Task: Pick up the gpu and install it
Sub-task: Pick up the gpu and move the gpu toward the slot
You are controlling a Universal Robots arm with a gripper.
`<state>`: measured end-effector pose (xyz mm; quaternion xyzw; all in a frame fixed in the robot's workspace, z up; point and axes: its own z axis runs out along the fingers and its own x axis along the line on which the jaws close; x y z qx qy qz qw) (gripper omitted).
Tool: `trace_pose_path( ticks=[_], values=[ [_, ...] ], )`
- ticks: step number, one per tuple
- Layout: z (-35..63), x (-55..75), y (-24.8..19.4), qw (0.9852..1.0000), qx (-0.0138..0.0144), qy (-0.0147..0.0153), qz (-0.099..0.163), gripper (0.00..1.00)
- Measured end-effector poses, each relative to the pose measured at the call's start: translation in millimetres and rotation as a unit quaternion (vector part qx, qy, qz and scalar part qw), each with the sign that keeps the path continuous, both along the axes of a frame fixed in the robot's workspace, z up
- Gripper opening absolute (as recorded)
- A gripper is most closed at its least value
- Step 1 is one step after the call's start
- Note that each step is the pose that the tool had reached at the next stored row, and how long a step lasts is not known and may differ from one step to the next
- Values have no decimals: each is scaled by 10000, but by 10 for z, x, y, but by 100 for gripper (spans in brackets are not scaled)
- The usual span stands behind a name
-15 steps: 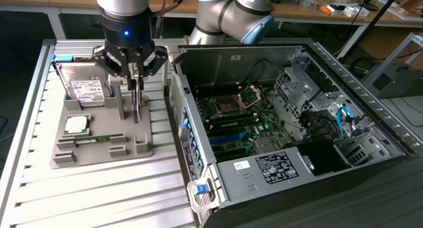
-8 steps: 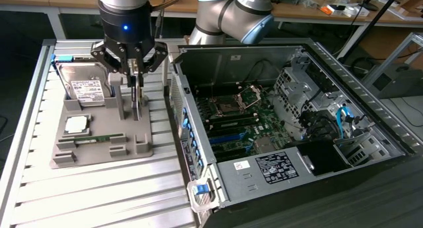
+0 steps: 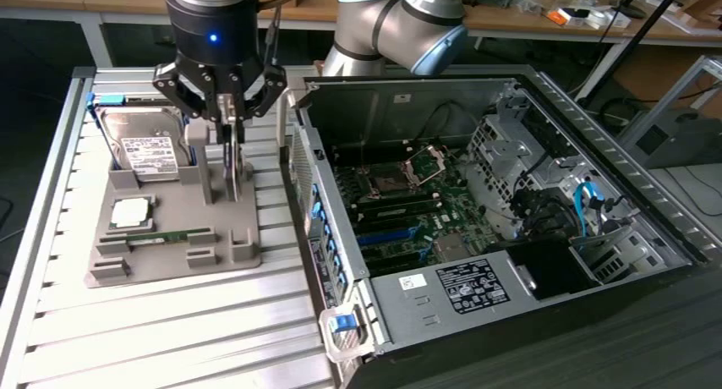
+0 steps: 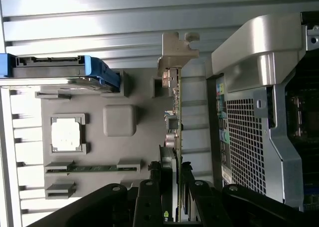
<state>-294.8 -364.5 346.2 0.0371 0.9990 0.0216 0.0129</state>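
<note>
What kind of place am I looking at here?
Probably a robotics lab or workshop set up for PC assembly: a robot arm stands by an open computer case, a tray holds a hard drive, and cluttered benches line the back.

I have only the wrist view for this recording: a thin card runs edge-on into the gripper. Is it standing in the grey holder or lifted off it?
Observer: In the exterior view the gpu stands upright on edge. Its lower end reaches down to the grey holder, and the gripper is on its top.
Operator: Is the machine beside it opened up?
Observer: Yes. The computer case has its side off, with the motherboard exposed, on the exterior view's right of the holder.
Operator: And the blue-edged block in the holder?
Observer: It is a hard drive, leaning back, with a white label on its face.
</note>
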Motion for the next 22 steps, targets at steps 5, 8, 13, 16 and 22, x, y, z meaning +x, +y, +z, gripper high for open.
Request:
trace_pose_path(
  ticks=[5,8,13,16,22],
  values=[
    [66,0,0,10000,0,0,0,27],
    [94,0,0,10000,0,0,0,27],
    [147,0,0,10000,0,0,0,27],
    [185,0,0,10000,0,0,0,27],
    [254,0,0,10000,0,0,0,27]
  ],
)
